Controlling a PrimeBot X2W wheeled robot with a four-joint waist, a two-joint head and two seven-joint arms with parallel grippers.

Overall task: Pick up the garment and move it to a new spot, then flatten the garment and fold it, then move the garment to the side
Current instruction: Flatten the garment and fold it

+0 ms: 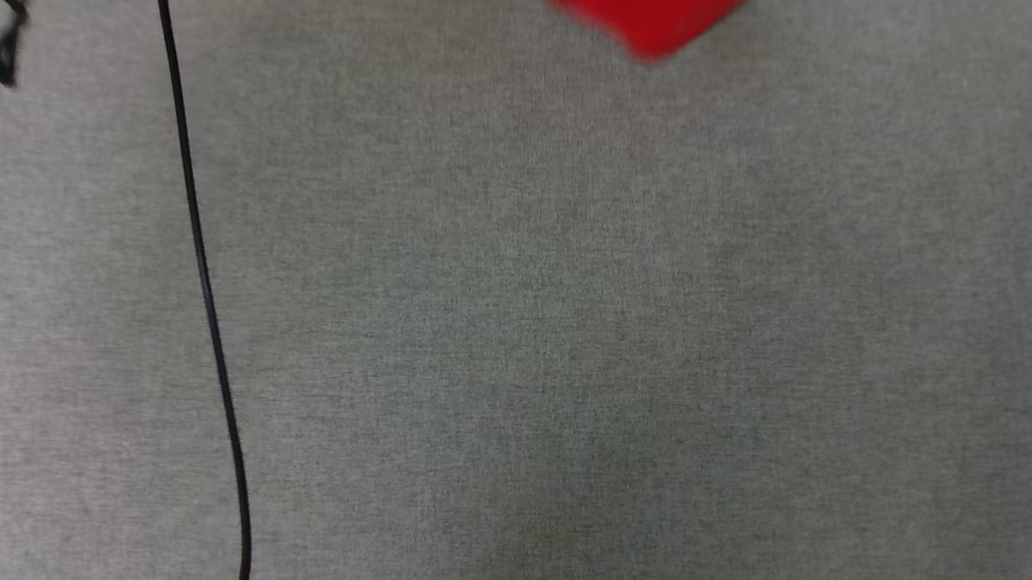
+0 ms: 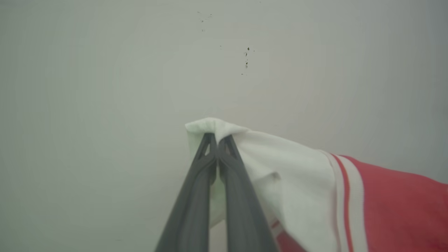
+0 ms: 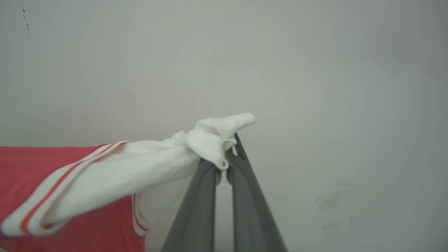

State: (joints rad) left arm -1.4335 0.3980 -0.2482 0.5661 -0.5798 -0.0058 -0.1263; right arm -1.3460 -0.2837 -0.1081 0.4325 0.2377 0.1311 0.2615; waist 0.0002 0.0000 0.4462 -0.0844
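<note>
left wrist view: noted left gripper with fingers pressed together, no gap, pinching the very tip of one white sleeve of the garment. right wrist view: noted right gripper likewise closed tight, on a bunched knot of the other sleeve. judged the garment to hang spread between the two holds, red body sagging between them. head view: caught a blurred red corner of the garment dipping in at the top; cannot tell whether it touches the grey surface.

risks, as judgement:
- both holds sit at the extreme tips of thin soft fabric; could slip out under the garment's own weight or a quick swing.
- if one sleeve goes, expect the garment to drop from the other hold and land crumpled.
- bunched right-side sleeve could lay down twisted and make flattening harder.
- black cable lies well apart from the garment, on its left-gripper side; could snag a hem if lowered that way.

room: plenty of bare grey surface directly under the garment's corner and on the side away from the cable. no edge of that surface seen, so limits unknown. dark plug end beyond the cable, farther from the garment.
</note>
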